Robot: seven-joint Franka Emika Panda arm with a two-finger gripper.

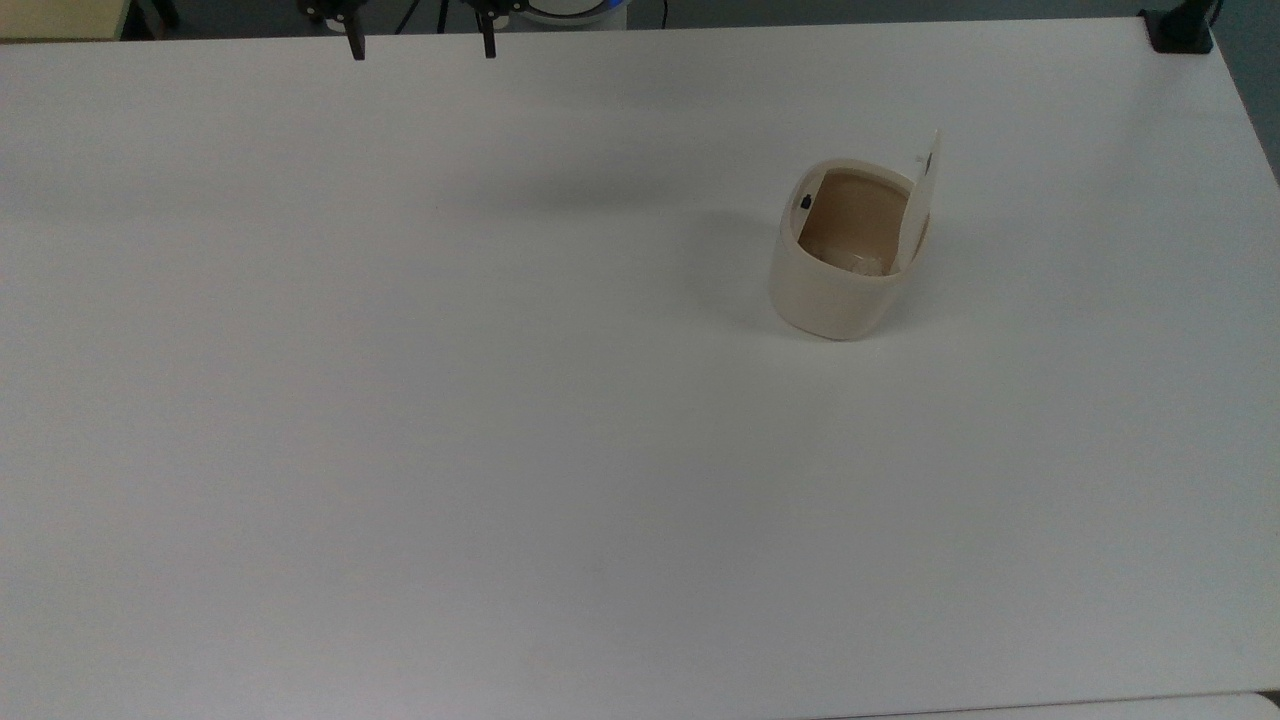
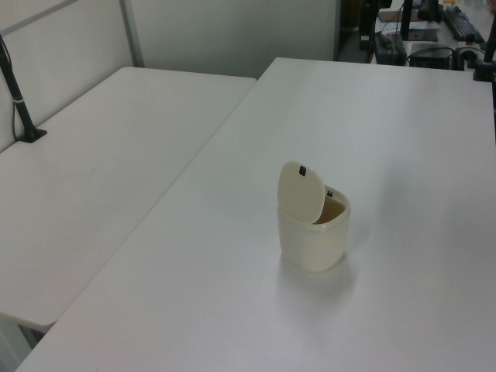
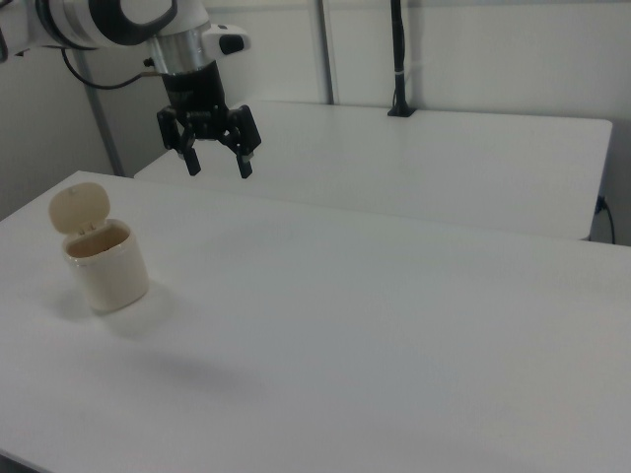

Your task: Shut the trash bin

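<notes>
The cream trash bin (image 1: 835, 290) stands on the white table (image 1: 400, 400), right of centre in the top view. Its lid (image 1: 925, 195) is raised upright on the hinge, showing the brownish interior and a small black button (image 1: 806, 201) on the rim. The same trash bin (image 2: 314, 236) appears in the left view with its lid (image 2: 301, 192) standing up, and as the trash bin (image 3: 106, 266) in the right view, at the right view's left. My gripper (image 3: 219, 163) hangs open high above the table, apart from the bin; its fingertips (image 1: 357, 48) show at the top view's top edge.
A second white table (image 2: 93, 178) adjoins on the left view's left, with a black post clamped to it (image 2: 19, 101). Another black clamp (image 1: 1180, 30) sits at the table's far right corner in the top view. A black pole (image 3: 399, 59) rises behind in the right view.
</notes>
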